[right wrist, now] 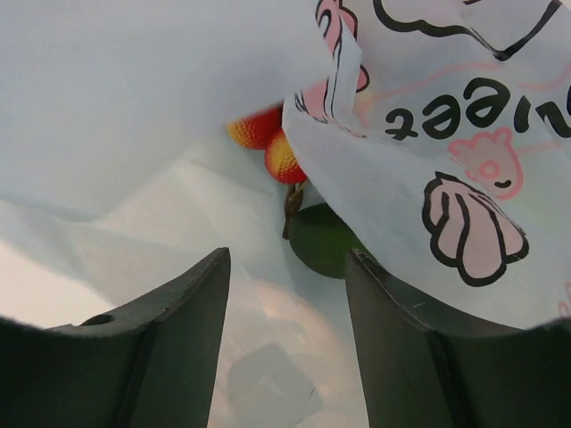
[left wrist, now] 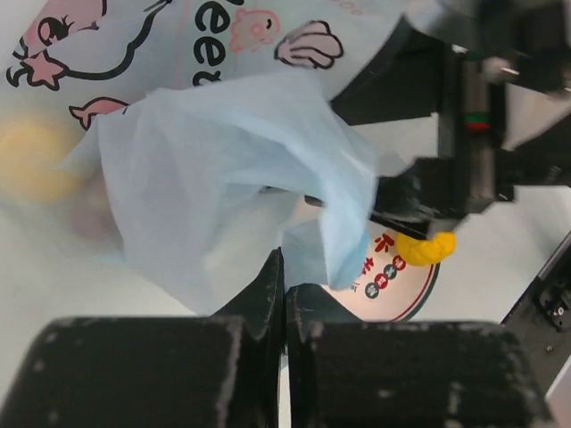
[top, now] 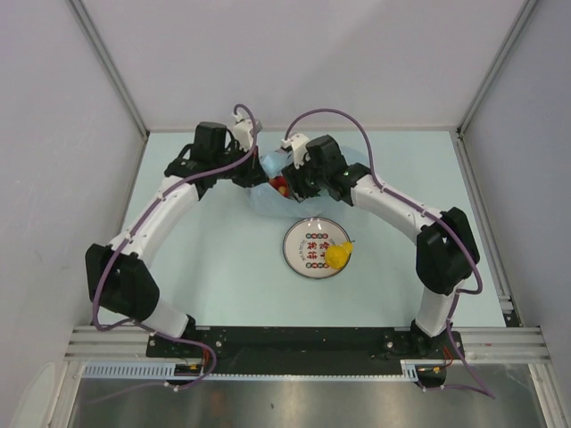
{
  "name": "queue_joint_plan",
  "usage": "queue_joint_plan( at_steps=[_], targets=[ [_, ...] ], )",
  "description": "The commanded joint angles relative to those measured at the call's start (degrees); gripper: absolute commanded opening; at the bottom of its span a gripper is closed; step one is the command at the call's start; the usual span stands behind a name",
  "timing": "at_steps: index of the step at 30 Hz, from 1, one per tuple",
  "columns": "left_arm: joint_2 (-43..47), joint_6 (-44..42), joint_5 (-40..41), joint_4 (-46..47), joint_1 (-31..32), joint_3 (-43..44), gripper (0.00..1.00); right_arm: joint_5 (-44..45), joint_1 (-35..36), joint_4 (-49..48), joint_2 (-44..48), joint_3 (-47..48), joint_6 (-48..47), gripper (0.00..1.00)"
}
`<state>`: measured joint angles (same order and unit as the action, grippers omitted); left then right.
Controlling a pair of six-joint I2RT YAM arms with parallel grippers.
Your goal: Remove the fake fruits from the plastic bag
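Your bag (top: 266, 201) lies on the table (top: 223, 267) just behind the plate (top: 294, 259), toward the far side, and both arms reach in to it from either side. The two wrists nearly meet over it.

Your left gripper (left wrist: 284, 278) has its fingers pressed together, with only a thin slit between them. A fold of the bag's pale blue film is pinched there and held up off the table. From that wrist you see the raised fold in front, the printed side of the bag behind it, and part of the plate beyond. A soft yellow shape (left wrist: 28, 162) shows through the film at the left, too blurred to name.

Your right gripper (right wrist: 287, 259) has its fingers spread apart, holding nothing. It points into the bag's mouth, with film above and below the fingers. Just ahead of the fingertips, inside the bag, lies a dark green fruit (right wrist: 326, 239) with a brown stem, partly tucked under the printed flap. The red berries (right wrist: 268, 141) sit right behind it, touching the stem end. From above, only a patch of red shows between the two grippers.

One yellow fruit (top: 337, 256) is out of the bag. It rests on the plate's right side, near the rim.
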<state>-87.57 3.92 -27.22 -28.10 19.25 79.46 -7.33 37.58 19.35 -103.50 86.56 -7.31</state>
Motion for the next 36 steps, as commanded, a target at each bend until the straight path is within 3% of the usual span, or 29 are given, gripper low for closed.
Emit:
queue_joint_plan(
  at_steps=[1, 5, 10, 16, 24, 29, 33, 34, 35, 36],
  targets=[
    [8.01, -3.83, -3.45, -4.23, -1.14, -1.39, 0.00, 1.71, -0.05, -4.41, -2.13, 0.18, -0.95, 0.59],
    [17.68, -8.04, -3.54, -6.26, -1.14, -7.82, 0.00, 2.85, 0.38, -5.55, -5.82, 2.90, 0.28, 0.64],
    [26.21, -14.72, 3.75, -9.34, -1.23, -14.76, 0.00, 5.65, 4.15, -6.17, -10.22, 6.33, 0.63, 0.68],
    [26.14, -16.14, 6.83, -7.68, -1.84, -19.34, 0.01, 9.68, 7.59, -7.57, -14.00, 9.49, 0.72, 0.83],
    [24.64, -13.94, 5.34, -6.53, -1.93, -19.26, 0.06, 23.30, 9.09, -10.74, -22.26, 15.64, -4.89, 0.88],
    [23.32, -13.33, 4.72, -6.18, -2.02, -17.76, 0.06, 25.53, 9.09, -11.53, -26.22, 17.32, -10.08, 0.90],
    [22.53, -12.71, 4.55, -5.22, -2.19, -16.97, 0.06, 24.57, 9.00, -10.65, -27.54, 16.18, -12.28, 0.88],
    [22.36, -12.54, 4.55, -5.04, -2.37, -16.80, 0.07, 24.12, 9.09, -10.65, -27.63, 15.57, -12.90, 0.83],
    [22.27, -12.62, 4.55, -4.78, -2.54, -16.53, 0.07, 23.51, 9.00, -10.83, -27.63, 15.30, -13.34, 0.67],
    [22.09, -12.45, 4.63, -4.51, -2.63, -16.53, 0.07, 22.81, 8.74, -11.00, -27.54, 15.21, -13.87, 0.60]
  ],
)
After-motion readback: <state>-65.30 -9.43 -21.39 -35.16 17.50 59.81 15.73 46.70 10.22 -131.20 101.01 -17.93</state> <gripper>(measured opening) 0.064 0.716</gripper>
